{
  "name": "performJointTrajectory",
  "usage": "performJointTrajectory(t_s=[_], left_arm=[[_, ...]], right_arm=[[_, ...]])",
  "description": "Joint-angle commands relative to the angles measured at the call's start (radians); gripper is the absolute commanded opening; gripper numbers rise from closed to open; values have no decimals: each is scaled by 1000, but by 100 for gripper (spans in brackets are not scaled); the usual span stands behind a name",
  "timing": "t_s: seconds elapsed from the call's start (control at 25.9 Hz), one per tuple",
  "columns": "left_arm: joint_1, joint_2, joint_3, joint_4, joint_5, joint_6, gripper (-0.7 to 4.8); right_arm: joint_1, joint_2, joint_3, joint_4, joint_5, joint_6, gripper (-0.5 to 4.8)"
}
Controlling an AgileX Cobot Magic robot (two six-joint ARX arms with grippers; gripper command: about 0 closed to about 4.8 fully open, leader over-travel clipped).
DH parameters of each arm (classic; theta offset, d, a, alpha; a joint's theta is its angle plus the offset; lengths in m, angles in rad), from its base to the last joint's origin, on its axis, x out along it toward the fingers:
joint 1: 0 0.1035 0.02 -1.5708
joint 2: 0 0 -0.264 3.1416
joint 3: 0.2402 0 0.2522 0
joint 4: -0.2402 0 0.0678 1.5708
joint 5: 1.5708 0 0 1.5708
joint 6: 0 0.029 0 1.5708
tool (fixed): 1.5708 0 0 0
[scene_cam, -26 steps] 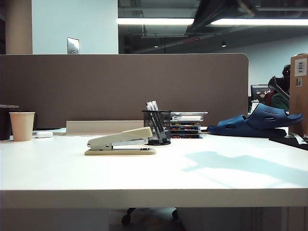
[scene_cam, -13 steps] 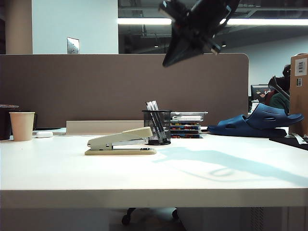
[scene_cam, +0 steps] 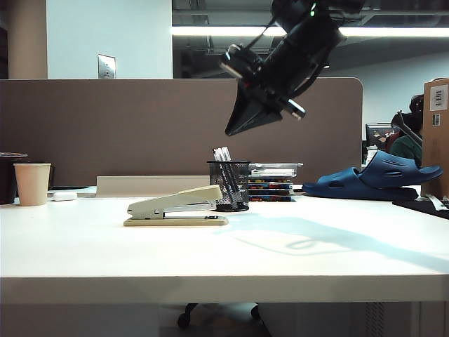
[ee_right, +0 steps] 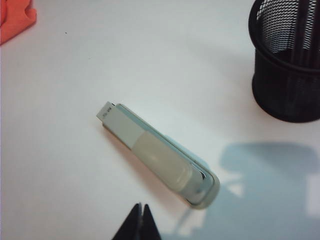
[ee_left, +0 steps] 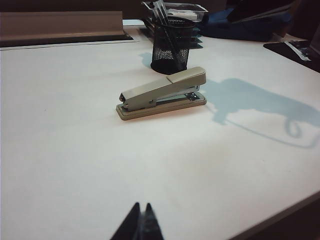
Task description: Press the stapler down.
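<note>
The beige-grey stapler [scene_cam: 175,206] lies on the white table with its top arm raised at an angle and nothing touching it. My right gripper [scene_cam: 230,131] hangs in the air, well above the stapler's raised end and a little to its right, pointing down and to the left. In the right wrist view the stapler [ee_right: 157,155] lies just beyond the right gripper [ee_right: 140,205], whose fingertips meet with nothing between them. The left wrist view has the stapler [ee_left: 162,90] far ahead of the left gripper [ee_left: 141,206], also shut and empty. The exterior view does not show the left gripper.
A black mesh pen cup [scene_cam: 229,185] stands right behind the stapler's raised end, beside a stack of trays [scene_cam: 272,181]. Blue slippers [scene_cam: 379,175] lie at the back right. A paper cup [scene_cam: 32,183] and a small white oblong [scene_cam: 64,196] sit far left. An orange object [ee_right: 15,17] shows in the right wrist view.
The right arm has come into the exterior view from the top and moved down and left, towards the space above the stapler. The stapler has not moved.
</note>
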Motion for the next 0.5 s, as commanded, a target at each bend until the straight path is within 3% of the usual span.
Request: performJointTrajectory(t_s=[0.04,0.5], left_arm=[[0,0,5,6,-3,1,-6],[0,0,5,5,-2,1,-6]], right_arm=[[1,29,7,69,-45,0,-9],[13,121,7,124,-93,0,-9]])
